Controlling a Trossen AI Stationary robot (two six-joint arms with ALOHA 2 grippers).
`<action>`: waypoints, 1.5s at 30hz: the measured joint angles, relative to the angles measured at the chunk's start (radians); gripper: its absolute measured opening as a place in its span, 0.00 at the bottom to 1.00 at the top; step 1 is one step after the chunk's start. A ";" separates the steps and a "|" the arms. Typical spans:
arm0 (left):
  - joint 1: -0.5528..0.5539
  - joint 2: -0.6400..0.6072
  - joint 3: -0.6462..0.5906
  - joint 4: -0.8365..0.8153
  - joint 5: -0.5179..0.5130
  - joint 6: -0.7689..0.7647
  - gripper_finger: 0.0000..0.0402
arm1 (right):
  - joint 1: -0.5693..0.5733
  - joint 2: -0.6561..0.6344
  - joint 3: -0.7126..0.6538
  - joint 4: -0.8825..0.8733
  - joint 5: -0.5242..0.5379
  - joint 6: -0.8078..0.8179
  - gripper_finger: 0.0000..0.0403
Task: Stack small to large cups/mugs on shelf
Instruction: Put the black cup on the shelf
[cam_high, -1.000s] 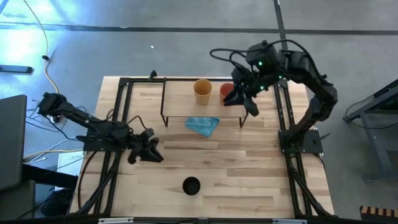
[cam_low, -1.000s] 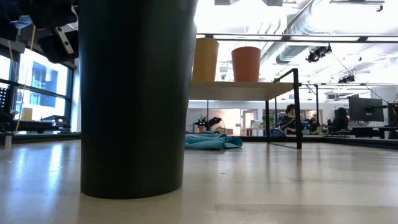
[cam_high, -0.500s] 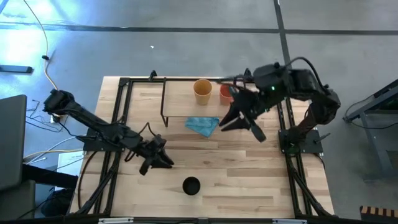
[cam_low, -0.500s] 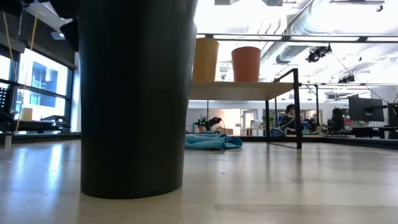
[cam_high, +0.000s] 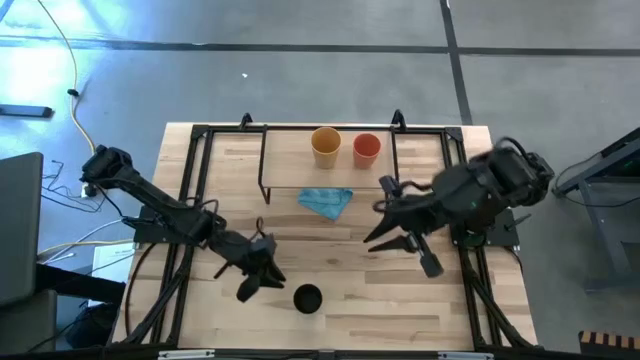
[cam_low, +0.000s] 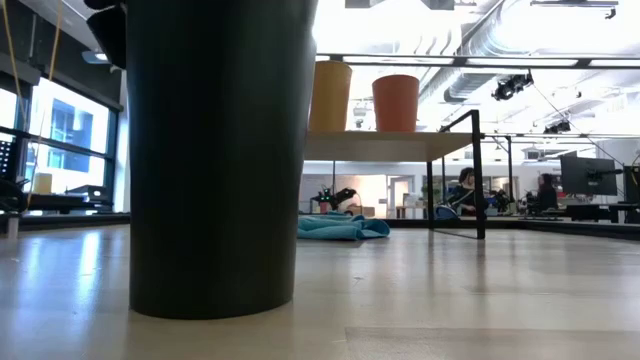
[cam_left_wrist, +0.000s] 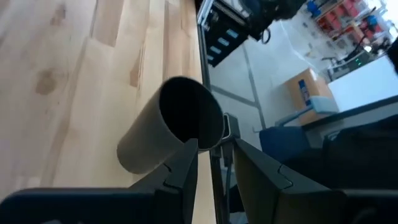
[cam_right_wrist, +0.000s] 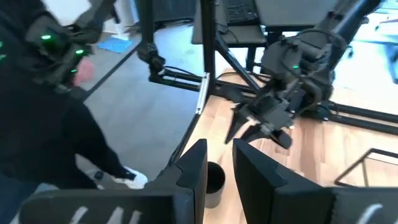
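The black cup (cam_high: 307, 298) stands upright on the table near its near edge and fills the low view (cam_low: 215, 150). On the shelf (cam_high: 300, 165) the yellow-orange cup (cam_high: 325, 146) and the red-orange cup (cam_high: 367, 148) stand side by side on their bases, also in the low view (cam_low: 330, 95) (cam_low: 396, 102). My left gripper (cam_high: 257, 279) is open just left of the black cup, whose rim (cam_left_wrist: 189, 115) shows ahead of its fingers (cam_left_wrist: 214, 168). My right gripper (cam_high: 392, 232) is open above the table's right middle, touching nothing.
A light blue cloth (cam_high: 326, 201) (cam_low: 340, 228) lies crumpled on the table in front of the shelf. Black frame rails (cam_high: 195, 190) run along both table sides. In the right wrist view a person in dark clothing (cam_right_wrist: 56, 130) stands beyond the table.
My right gripper has drawn back from the red-orange cup on the shelf and swung toward the table's near edge, over its right middle. My left gripper has travelled toward the near edge and rightward, closing on the black cup. The cups have stayed where they stood.
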 joint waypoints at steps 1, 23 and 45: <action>-0.007 0.019 0.015 -0.010 -0.003 -0.004 0.23 | 0.020 0.000 0.000 0.000 0.036 0.016 0.17; -0.021 0.245 0.284 -0.298 -0.073 -0.052 0.23 | 0.337 0.114 0.000 -0.082 0.486 0.292 0.17; -0.020 0.314 0.299 -0.304 -0.106 -0.103 0.23 | 0.407 0.177 0.000 -0.045 0.560 0.347 0.17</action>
